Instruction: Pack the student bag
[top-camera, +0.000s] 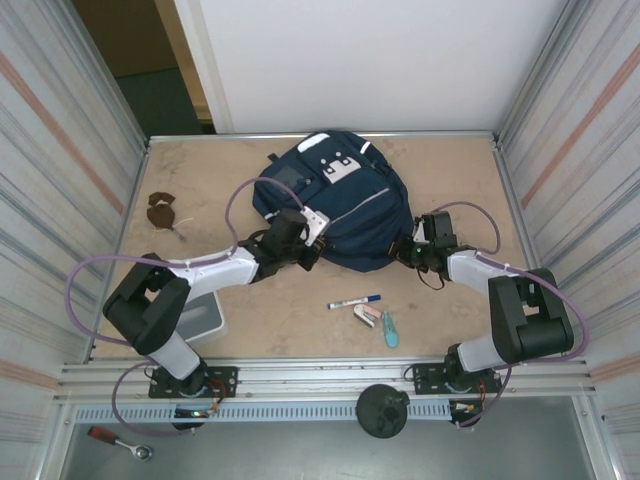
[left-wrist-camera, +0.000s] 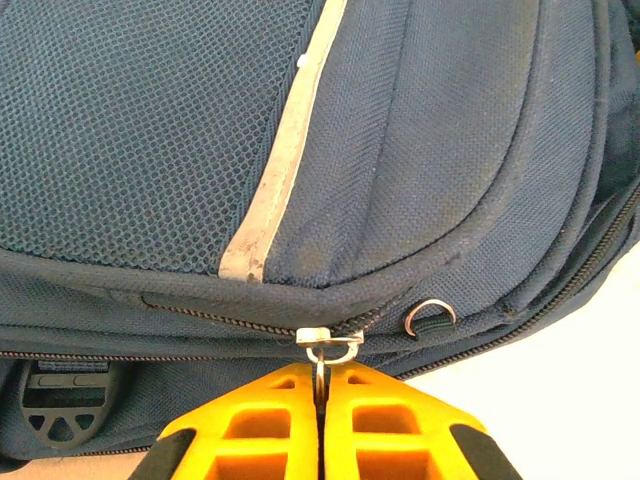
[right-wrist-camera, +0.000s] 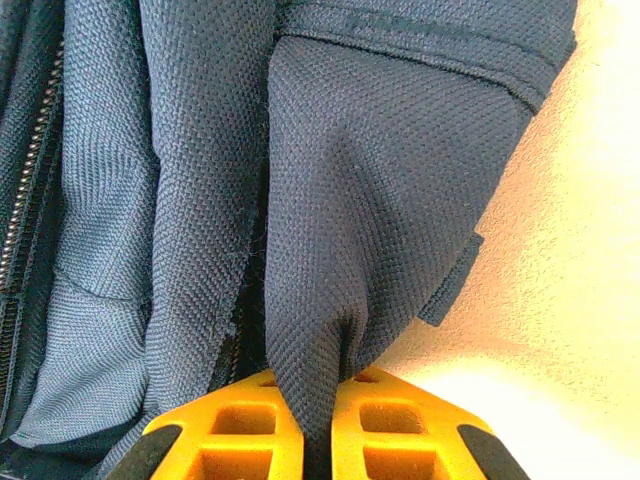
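The navy student bag (top-camera: 335, 200) lies flat in the middle of the table, white patch toward the far end. At its near left edge, my left gripper (top-camera: 303, 243) is shut on the metal zipper pull (left-wrist-camera: 322, 362), which hangs from the slider (left-wrist-camera: 328, 338) on the closed zip. My right gripper (top-camera: 412, 250) sits at the bag's near right edge, shut on a pinched fold of the bag's fabric (right-wrist-camera: 330, 340). Both sets of orange fingers (right-wrist-camera: 400, 430) press together.
A blue marker (top-camera: 354, 301), a white-pink stapler (top-camera: 368, 313) and a teal item (top-camera: 389, 328) lie on the table in front of the bag. A brown scrap (top-camera: 161, 209) lies far left. A grey box (top-camera: 203, 313) sits by the left arm.
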